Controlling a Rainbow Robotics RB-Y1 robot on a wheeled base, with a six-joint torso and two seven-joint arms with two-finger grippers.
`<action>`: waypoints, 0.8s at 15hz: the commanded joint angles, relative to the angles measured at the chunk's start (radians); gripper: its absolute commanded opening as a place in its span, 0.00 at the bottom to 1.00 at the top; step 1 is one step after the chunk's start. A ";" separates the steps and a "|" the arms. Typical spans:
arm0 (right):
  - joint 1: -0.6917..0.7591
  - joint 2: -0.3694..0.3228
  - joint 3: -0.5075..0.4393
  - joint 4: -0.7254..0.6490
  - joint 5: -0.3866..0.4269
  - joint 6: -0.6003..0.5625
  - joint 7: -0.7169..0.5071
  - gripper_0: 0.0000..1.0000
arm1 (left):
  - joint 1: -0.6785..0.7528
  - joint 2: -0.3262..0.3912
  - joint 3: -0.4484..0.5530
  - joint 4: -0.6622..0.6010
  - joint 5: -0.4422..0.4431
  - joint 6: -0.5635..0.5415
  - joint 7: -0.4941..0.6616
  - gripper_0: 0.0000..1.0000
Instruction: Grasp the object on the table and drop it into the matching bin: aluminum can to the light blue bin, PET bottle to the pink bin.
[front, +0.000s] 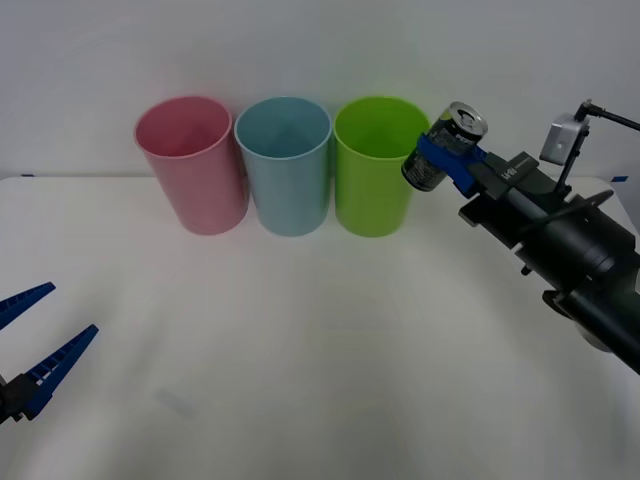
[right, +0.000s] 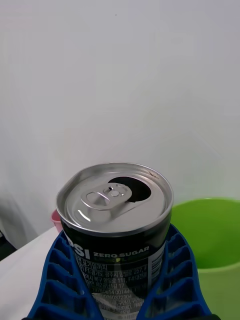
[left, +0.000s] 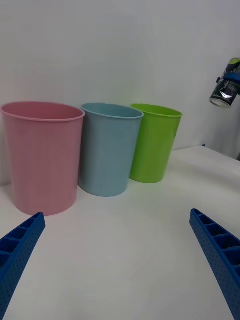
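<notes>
The aluminum can (front: 445, 145), dark grey with a silver lid and pull tab, is held in the air by my right gripper (front: 448, 157), shut on it just right of the lime green bin's rim. Up close the can (right: 116, 220) sits between the blue fingers (right: 60, 280), its tab opened. The light blue bin (front: 284, 165) stands in the middle of the row, with the pink bin (front: 190, 163) to its left. My left gripper (front: 30, 345) is held open above the table's left front, away from everything. From there the can (left: 227, 90) hangs high at the right.
A lime green bin (front: 376, 165) stands right of the light blue one, directly beside the held can. The white table (front: 300, 350) stretches in front of the three bins. A white wall rises behind them.
</notes>
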 joint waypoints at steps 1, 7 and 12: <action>-0.124 0.000 0.072 0.042 0.059 0.054 -0.053 0.00 | 0.000 0.000 0.000 0.000 0.000 0.000 0.000 1.00; -0.406 0.120 0.221 0.291 0.100 0.192 -0.042 0.00 | 0.000 0.000 0.000 0.000 0.000 0.000 0.000 1.00; -0.593 0.298 0.221 0.539 0.214 0.290 -0.025 0.00 | 0.000 0.000 0.000 0.000 0.000 0.000 0.000 1.00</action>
